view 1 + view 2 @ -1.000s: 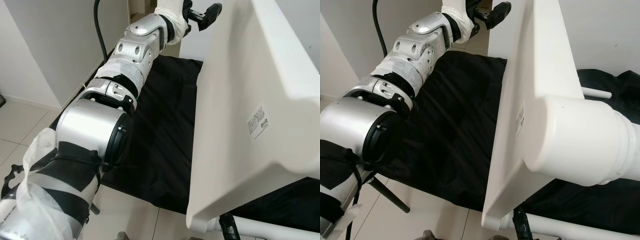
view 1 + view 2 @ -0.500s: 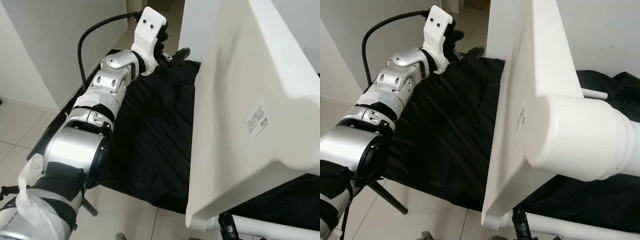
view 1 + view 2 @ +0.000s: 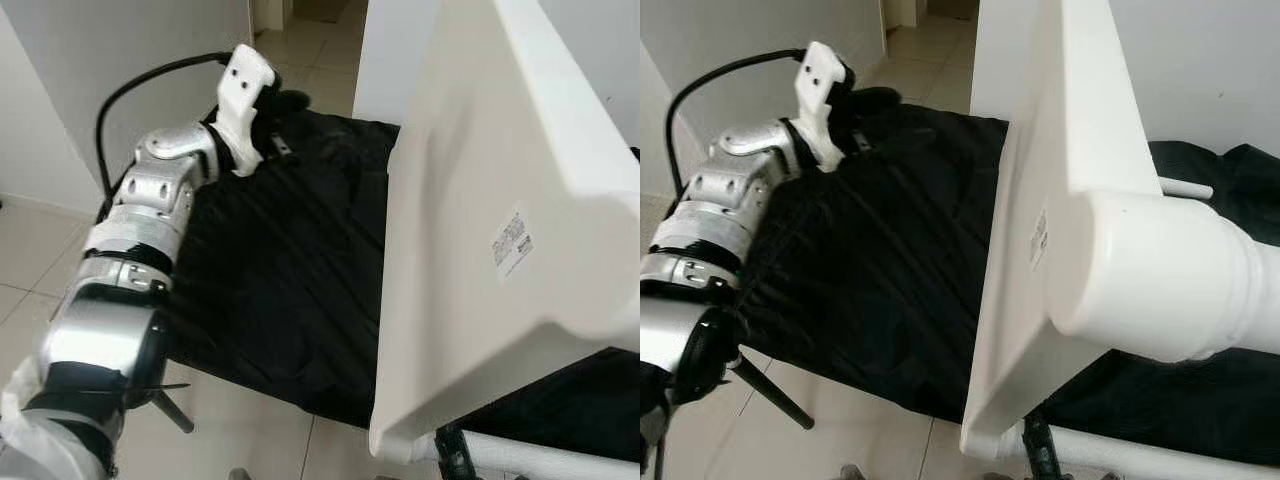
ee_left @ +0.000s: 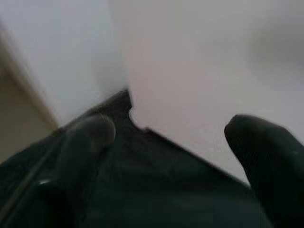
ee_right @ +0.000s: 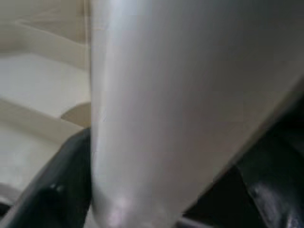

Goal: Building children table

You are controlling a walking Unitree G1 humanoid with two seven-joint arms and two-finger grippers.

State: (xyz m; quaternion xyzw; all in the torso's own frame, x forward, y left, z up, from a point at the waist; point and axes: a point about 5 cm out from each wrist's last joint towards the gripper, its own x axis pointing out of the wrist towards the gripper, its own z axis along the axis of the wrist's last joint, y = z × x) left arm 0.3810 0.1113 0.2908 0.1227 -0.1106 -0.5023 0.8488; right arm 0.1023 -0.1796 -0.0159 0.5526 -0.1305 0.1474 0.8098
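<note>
White plastic is dominating the scene: the tabletop [image 3: 470, 230] is standing on edge, tilted up off the black cloth [image 3: 290, 270], with a fat white leg socket [image 3: 1160, 275] jutting toward the camera and a label [image 3: 512, 243] on its underside. Below the tabletop's lower corner, the right gripper [image 5: 156, 142] is gripping a white leg, black fingers [image 5: 57, 190] either side of the tube, keeping the panel propped. The left gripper [image 4: 166, 156] is coming down now; a second ago it was raised up by the tabletop's far top edge, and it is now dropping low over the cloth, well to the left of the tabletop, fingers spread wide with nothing between them. A thin white leg [image 3: 1185, 187] is lying beyond the tabletop. My read: the left arm is going hunting for the next part.
</note>
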